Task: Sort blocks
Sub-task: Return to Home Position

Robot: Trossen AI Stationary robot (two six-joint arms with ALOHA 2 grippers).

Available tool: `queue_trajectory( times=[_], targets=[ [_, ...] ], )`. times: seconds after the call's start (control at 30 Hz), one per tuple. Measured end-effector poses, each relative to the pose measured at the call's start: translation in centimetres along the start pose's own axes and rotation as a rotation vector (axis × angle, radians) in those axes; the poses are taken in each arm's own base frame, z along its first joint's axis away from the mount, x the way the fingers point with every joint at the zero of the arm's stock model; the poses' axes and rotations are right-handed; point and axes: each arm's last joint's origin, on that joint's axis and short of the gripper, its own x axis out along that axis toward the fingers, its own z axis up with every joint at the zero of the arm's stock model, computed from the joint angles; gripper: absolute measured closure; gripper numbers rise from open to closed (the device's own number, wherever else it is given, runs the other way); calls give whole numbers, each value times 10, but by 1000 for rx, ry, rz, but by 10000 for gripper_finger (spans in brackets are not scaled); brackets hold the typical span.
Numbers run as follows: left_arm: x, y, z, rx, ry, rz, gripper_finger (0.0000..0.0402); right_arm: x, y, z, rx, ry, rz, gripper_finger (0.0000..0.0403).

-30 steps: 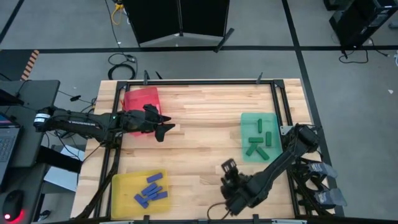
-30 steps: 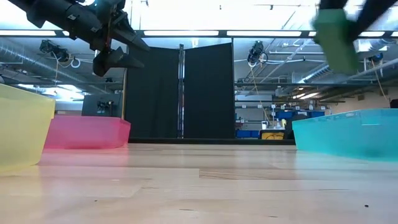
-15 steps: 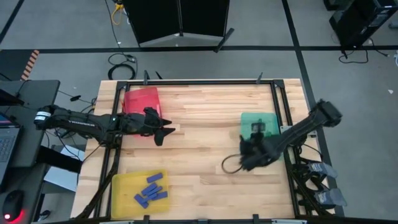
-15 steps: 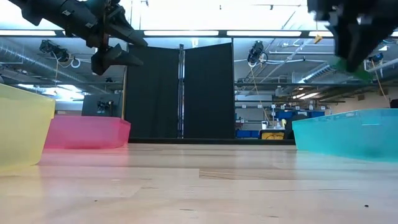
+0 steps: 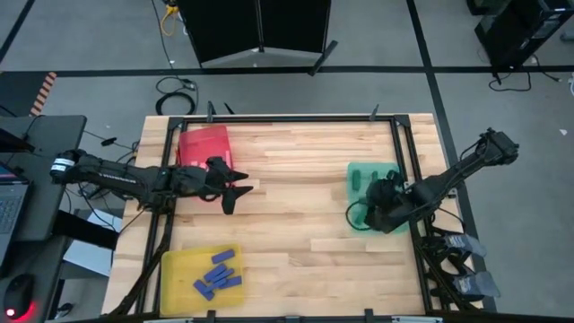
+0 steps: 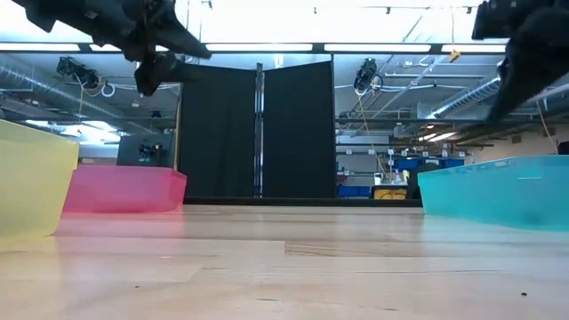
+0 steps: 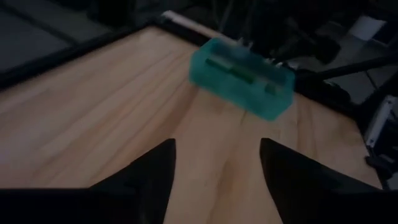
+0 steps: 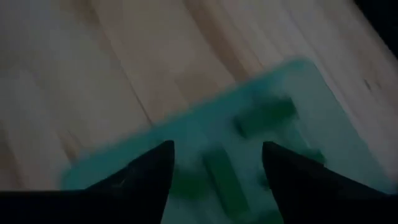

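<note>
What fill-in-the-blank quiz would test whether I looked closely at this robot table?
The blue bar-shaped blocks lie in the ____ plastic tray.
The green bar-shaped blocks lie in the teal plastic bin, below the right gripper, whose fingers are ____.
The left gripper, beside the red plastic bin, holds ____.
Missing words: yellow; open; nothing.
</note>
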Motion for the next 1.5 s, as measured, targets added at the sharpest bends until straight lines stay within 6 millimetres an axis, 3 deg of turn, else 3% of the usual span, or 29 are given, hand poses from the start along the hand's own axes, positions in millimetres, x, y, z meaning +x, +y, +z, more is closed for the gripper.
queue_trajectory(
  times=[0.17, 0.3, 0.4, 0.63, 0.9, 1.03, 1.5],
  targets=[
    [-1, -7, -8, 67, -85, -69, 246, 7, 20, 3, 15, -315, 180, 211],
    [-3, -2, -25, 111, -137, -85, 363, 12, 39, 4, -153, -601, 332, 315],
    [-16, 4, -29, 102, -207, -123, 389, 10, 36, -4, -219, -780, 409, 386],
    [-49, 22, -39, 114, -222, -148, 397, 18, -6, -36, -138, -886, 499, 393],
    [-50, 35, -63, 215, -225, -162, 399, 36, -34, -62, -174, -1028, 590, 397],
    [-48, 39, -74, 233, -207, -187, 400, 38, -42, -67, -187, -1056, 636, 398],
    [-47, 58, -74, 226, -231, -308, 401, 45, -54, -65, -256, -1020, 682, 398]
  ],
)
